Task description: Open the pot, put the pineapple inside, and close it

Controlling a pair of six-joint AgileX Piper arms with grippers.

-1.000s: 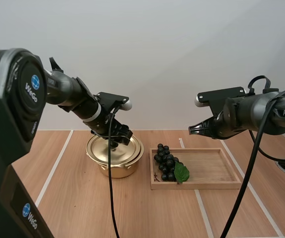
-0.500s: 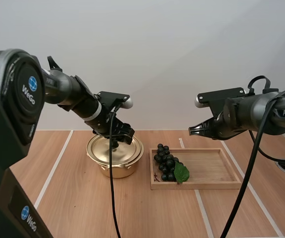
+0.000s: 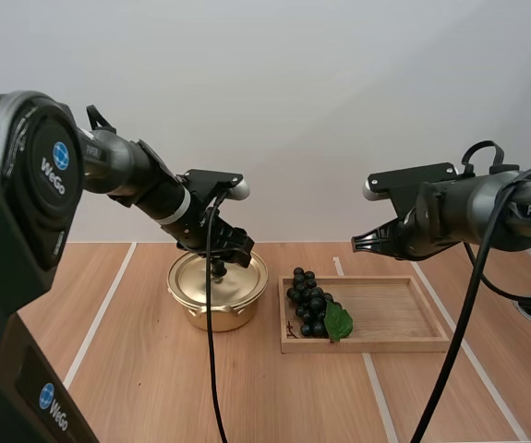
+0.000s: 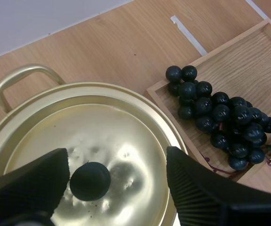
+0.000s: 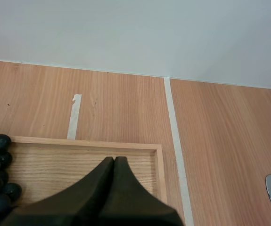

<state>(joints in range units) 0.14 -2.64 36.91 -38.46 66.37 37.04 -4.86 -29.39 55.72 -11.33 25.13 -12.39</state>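
A: Why is the left hand [image 4: 117, 159] held spread above the pot [image 3: 215, 312]?
B: The knob [image 4: 90, 181] of the seated lid [image 4: 130, 136] is bracketed by the parted fingers, so a grip seems intended.
A: And the fruit?
B: Grapes [image 4: 220, 117] are laid in the tray [image 4: 248, 61] beside the pot. The right hand [image 5: 114, 162] is held closed above that tray.

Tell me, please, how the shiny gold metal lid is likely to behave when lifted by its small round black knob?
The shiny gold metal lid looks thin and rigid, so it is probably light and stiff. Its small round black knob looks smooth, so the lid may tilt or swing from a narrow pinch by the left hand.
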